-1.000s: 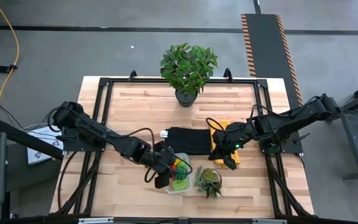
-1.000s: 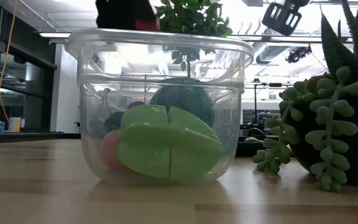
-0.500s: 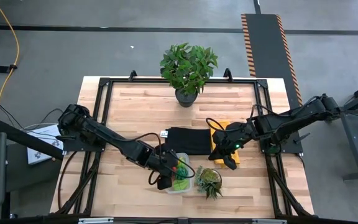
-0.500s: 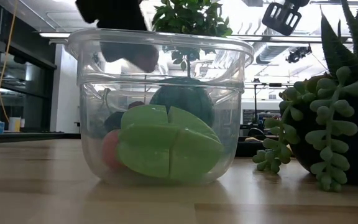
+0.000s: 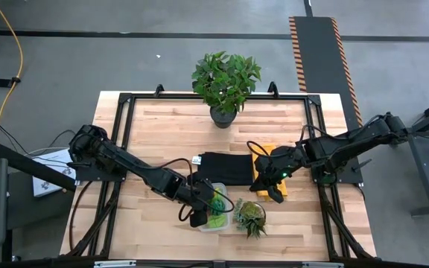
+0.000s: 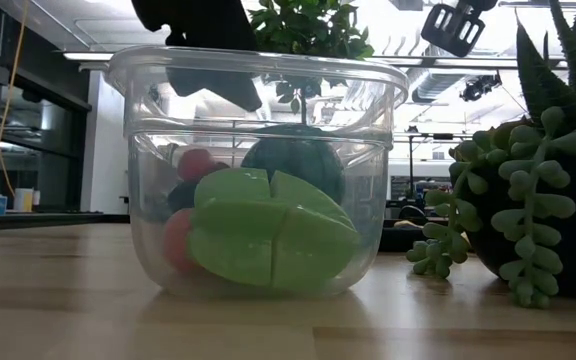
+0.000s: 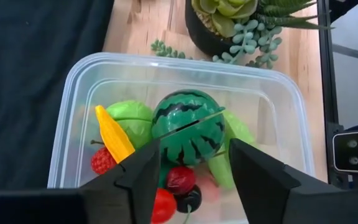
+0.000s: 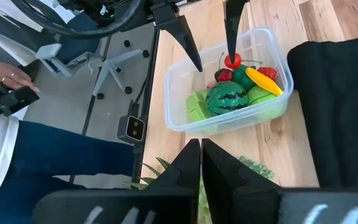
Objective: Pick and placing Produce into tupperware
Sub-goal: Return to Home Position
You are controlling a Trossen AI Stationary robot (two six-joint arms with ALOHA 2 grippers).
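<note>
The tupperware (image 5: 202, 227) is a clear tub near the table's near edge, seen close in the low view (image 6: 258, 65). It holds a watermelon (image 7: 188, 134), green pieces (image 7: 129, 118), a yellow-orange stick (image 7: 114, 134), a strawberry (image 7: 103, 160) and cherries (image 7: 180, 179). A red berry (image 6: 196, 162) lies on the pile at the tub's left. My left gripper (image 7: 194, 180) hangs open over the tub's mouth (image 8: 215, 62), its fingers clear of the berry. My right gripper (image 8: 201, 162) waits shut above the yellow cloth's near end (image 5: 278, 192).
A spiky succulent (image 5: 250, 216) stands right beside the tub. A black cloth (image 5: 226, 167) and a yellow cloth (image 5: 263, 167) lie just beyond it. A large potted plant (image 5: 226, 82) stands at the far edge. A person's hand (image 8: 5, 81) shows off the table's near edge.
My left gripper came over the tub from its left carrying a red berry, sank into the tub's mouth and let it go. The berry has fallen onto the pile inside the tub.
</note>
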